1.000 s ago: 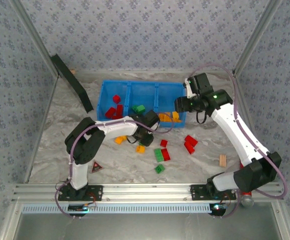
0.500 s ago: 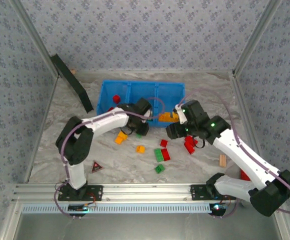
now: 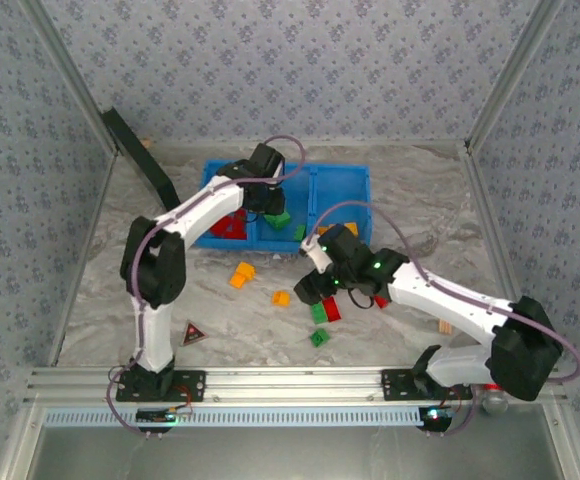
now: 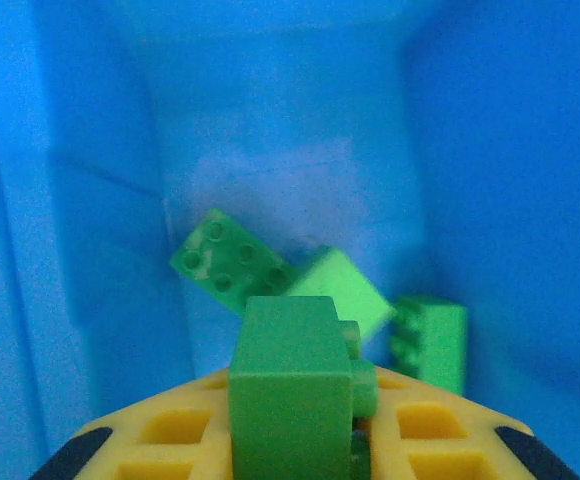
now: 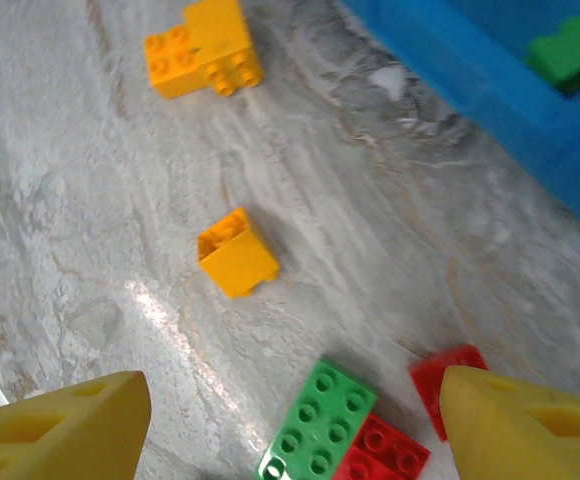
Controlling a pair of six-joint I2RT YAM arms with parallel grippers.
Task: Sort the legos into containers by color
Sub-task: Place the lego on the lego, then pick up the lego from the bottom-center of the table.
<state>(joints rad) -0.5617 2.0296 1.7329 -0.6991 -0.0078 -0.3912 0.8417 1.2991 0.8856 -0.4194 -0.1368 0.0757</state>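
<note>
Lego (image 4: 288, 372), green, sits squeezed in my left tool (image 4: 295, 435), long side up-and-down in wrist view, over the middle container (image 4: 270, 120). My right tool (image 5: 290, 425) gapes wide.

Tally: 1 blue bin (image 3: 340, 190) with 3 compartments, 2 arms (image 3: 208, 208), legos in 3 colours.
The left wrist view has 3 green legos (image 4: 232, 265) lying in 1 compartment and 1 raised green brick (image 4: 290, 385) nearer the lens. On the table (image 5: 90, 200), the right wrist view has 2 orange pieces (image 5: 236, 252), 1 green plate (image 5: 318, 422) and 2 red bricks (image 5: 448, 372). The top view adds 1 loose green brick (image 3: 319, 338), 1 dark triangle (image 3: 192, 333), 1 wooden block (image 3: 445, 323) and 1 black slab (image 3: 142, 165). The red pile (image 3: 228, 226) in the left compartment overlaps too much to count.
</note>
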